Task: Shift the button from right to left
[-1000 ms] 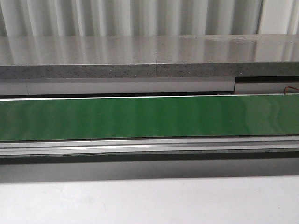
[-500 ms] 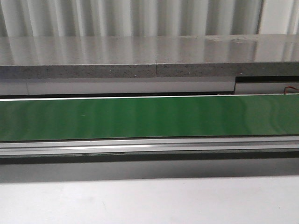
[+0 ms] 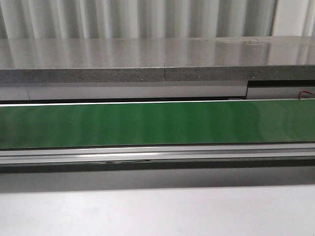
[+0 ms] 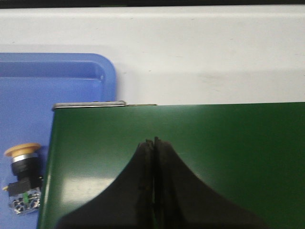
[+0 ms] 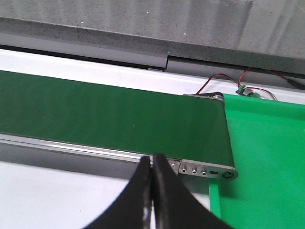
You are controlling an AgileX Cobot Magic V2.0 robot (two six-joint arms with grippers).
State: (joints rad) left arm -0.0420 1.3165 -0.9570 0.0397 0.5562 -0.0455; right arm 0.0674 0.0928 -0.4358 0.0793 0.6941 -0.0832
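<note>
The button (image 4: 22, 179), with a yellow mushroom head, black collar and clear-grey rear block, lies on its side on a blue tray (image 4: 57, 81) beside the end of the green conveyor belt (image 4: 190, 133) in the left wrist view. My left gripper (image 4: 153, 141) is shut and empty above the belt, apart from the button. My right gripper (image 5: 152, 156) is shut and empty over the near rail of the belt (image 5: 95, 114), close to its other end. No button shows in the right wrist view. Neither gripper shows in the front view.
The green belt (image 3: 157, 123) runs across the front view with a metal rail (image 3: 157, 153) before it and a grey stone ledge (image 3: 157, 61) behind. A bright green mat (image 5: 267, 162) lies past the belt's end. Red wires and a small board (image 5: 245, 88) sit behind it.
</note>
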